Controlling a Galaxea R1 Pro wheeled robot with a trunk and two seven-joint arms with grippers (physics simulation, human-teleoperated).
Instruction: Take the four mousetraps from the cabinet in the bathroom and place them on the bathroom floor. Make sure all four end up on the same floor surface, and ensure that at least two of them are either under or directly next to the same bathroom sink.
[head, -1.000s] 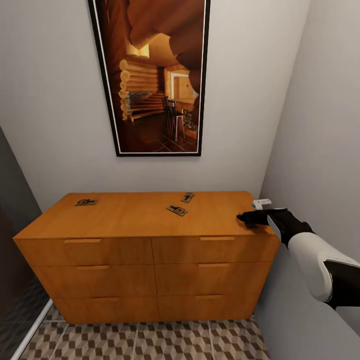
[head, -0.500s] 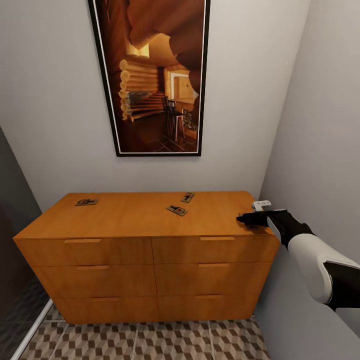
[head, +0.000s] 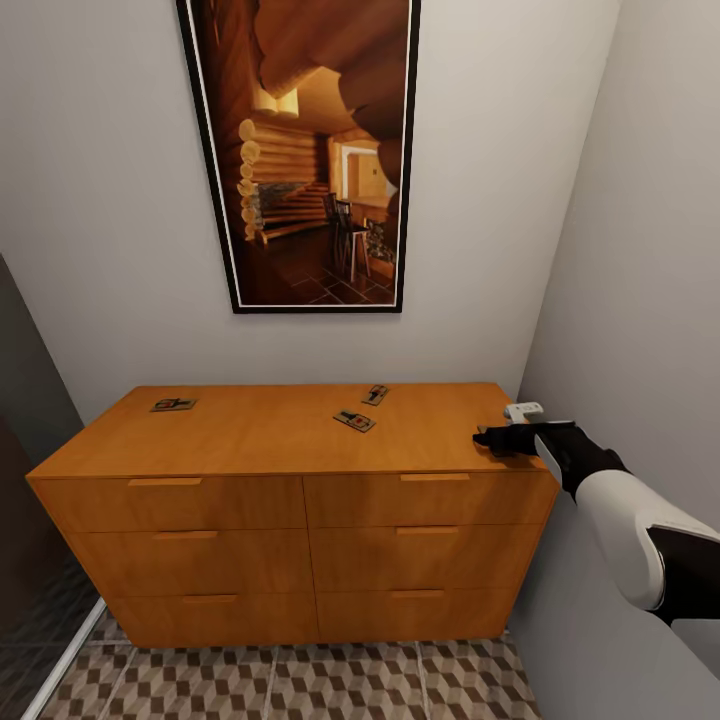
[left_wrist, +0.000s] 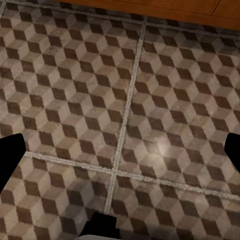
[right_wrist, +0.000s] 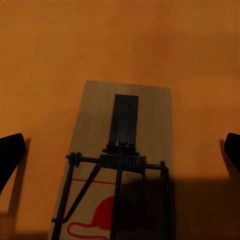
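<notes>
While you scan from the left, one mousetrap lies flat near the back left corner of the cabinet top. Two more sit right of centre: mid mousetrap and, just behind it toward the wall, rear mousetrap, apart from each other. Your right arm reaches in from the right edge, forearm roughly level, black wrist over the cabinet's front right corner. Your right gripper hangs low over the top there, fingers pointing left. Its wrist camera looks straight down on a fourth mousetrap lying on the wood, fingertips spread wide at both sides, not touching it. Your left gripper points down at the bathroom floor, jaws wide, nothing between them, cabinet base just ahead.
</notes>
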